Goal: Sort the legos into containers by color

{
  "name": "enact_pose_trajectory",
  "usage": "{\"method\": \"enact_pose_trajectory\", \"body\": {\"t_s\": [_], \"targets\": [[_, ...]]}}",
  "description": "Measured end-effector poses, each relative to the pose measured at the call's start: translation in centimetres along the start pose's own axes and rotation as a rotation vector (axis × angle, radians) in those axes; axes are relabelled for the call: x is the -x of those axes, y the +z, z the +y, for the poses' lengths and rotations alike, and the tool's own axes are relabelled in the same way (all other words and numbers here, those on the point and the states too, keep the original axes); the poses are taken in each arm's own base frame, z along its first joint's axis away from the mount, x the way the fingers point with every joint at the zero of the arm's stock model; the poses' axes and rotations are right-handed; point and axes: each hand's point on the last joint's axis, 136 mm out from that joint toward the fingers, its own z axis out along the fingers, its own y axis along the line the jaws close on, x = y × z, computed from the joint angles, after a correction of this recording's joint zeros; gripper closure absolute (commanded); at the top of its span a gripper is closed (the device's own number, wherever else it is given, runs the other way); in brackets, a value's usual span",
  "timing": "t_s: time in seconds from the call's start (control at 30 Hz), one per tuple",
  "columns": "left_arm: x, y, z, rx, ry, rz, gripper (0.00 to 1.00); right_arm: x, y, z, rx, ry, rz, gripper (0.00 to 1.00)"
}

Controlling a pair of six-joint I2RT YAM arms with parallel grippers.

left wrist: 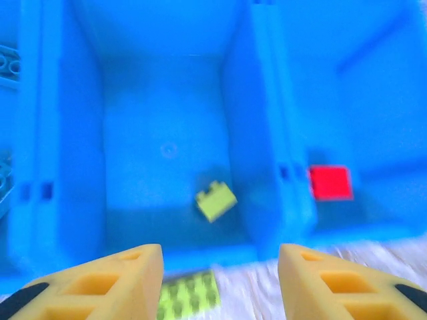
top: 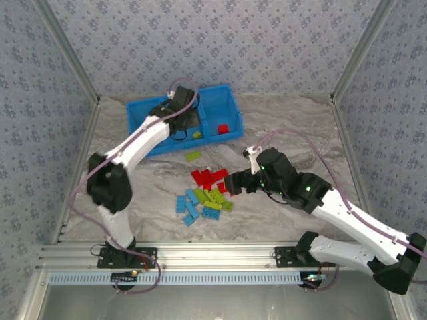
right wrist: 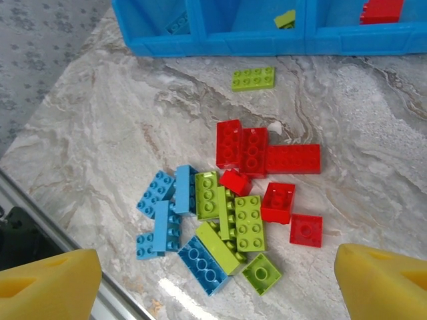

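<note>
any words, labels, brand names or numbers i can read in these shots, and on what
No readable text anywhere.
The blue tray has plain walls.
Any brand mark on the studs of the legos is too small to read.
The wallpaper carries only a repeating pattern, no letters.

Blue tray [top: 230,100] at far side, three compartments: lime brick [top: 197,135] tilted in middle, red brick [top: 223,129] in right. Lime plate [top: 193,156] flat just near tray. Mixed red/blue/lime pile [top: 207,193] mid-surface [top: 300,140].
</note>
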Motion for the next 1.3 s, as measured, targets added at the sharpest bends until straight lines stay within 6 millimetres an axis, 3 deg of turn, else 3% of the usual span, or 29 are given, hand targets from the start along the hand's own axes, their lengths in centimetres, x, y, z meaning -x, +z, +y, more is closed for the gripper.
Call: {"method": "enact_pose_trajectory", "body": {"t_s": [0.2, 0.33, 0.47, 0.6, 0.7, 0.93, 1.13, 1.3], "targets": [[-1.9, -14.6, -2.5, -0.246, 0.170, -0.156, 0.49, -1.4, 4.6, -1.0, -0.062, 0.000, 0.100, 0.07], [-5.0, -19.5, 0.0, -0.275, 0.282, -0.180, 0.48, -1.9, 8.9, -1.2, -0.092, -0.003, 0.163, 0.06], [-9.3, -19.8, 3.4, -0.240, 0.378, -0.104, 0.40, -1.2, 13.4, -1.1, -0.116, -0.009, 0.196, 0.04], [-13.2, -18.7, 6.3, -0.206, 0.445, -0.027, 0.16, 0.4, 18.2, -0.9, -0.137, -0.023, 0.183, 0.03], [-14.9, -18.3, 7.7, -0.206, 0.479, -0.014, 0.01, 1.3, 21.8, -1.5, -0.172, -0.036, 0.181, 0.01], [-16.7, -18.0, 8.4, -0.237, 0.569, -0.003, 0.01, 1.2, 28.2, -4.0, -0.250, -0.028, 0.215, 0.02], [-17.6, -17.1, 7.9, -0.250, 0.638, 0.046, 0.01, 1.7, 31.5, -5.4, -0.307, -0.027, 0.214, 0.04], [-17.8, -17.1, 7.9, -0.250, 0.659, 0.054, 0.01, 1.6, 33.0, -6.0, -0.340, -0.029, 0.223, 0.18]]}}
